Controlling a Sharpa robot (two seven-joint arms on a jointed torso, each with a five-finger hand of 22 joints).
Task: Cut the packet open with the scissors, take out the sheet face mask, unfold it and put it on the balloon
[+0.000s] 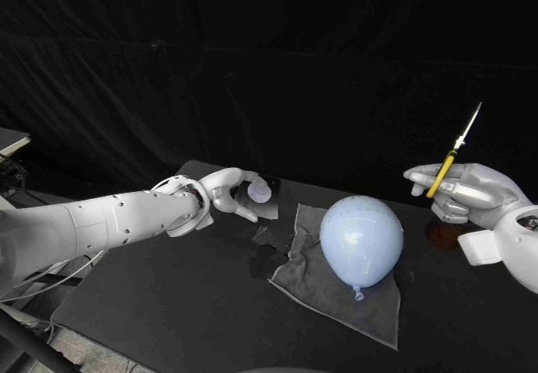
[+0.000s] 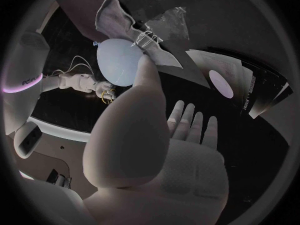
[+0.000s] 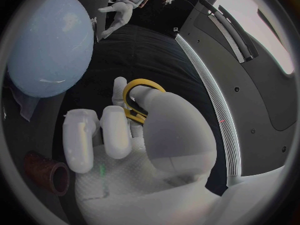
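Black table [image 1: 168, 311], dark drapes [image 1: 281, 78] behind.

Right hand [image 1: 471, 194]: raised off the table at the robot's right, fingers wrapped round the yellow handles of the scissors [image 1: 454, 155]. Blades pointing up and slightly outward, lying together as one thin tip. Seen from the right wrist [image 3: 137, 150]: thumb through one yellow loop [image 3: 144, 82], other fingers curled beside it. That detail too small to read from the head camera. Same wrist view also gives a dark reddish-brown tube [image 3: 45, 171] near the heel of the hand.

Left hand [image 1: 218, 198]: held over the far left part of the table, at the packet [image 1: 260, 194], a dark foil piece with a pale round mark. From the head camera, packet framed between the upper fingers and the thumb below. From the left wrist [image 2: 156, 150]: fingers [image 2: 187, 120] stretched out straight, thumb standing apart from them, packet [image 2: 231, 85] just past the fingertips. Not gripped.

Between the two hands: pale blue balloon [image 1: 361, 233] lying on a grey cloth [image 1: 337, 299], knot end toward the robot. Well apart from both hands. Also seen from the left wrist [image 2: 119, 60], with the right hand [image 2: 81, 82] small beyond it, and from the right wrist [image 3: 47, 45], large and close.
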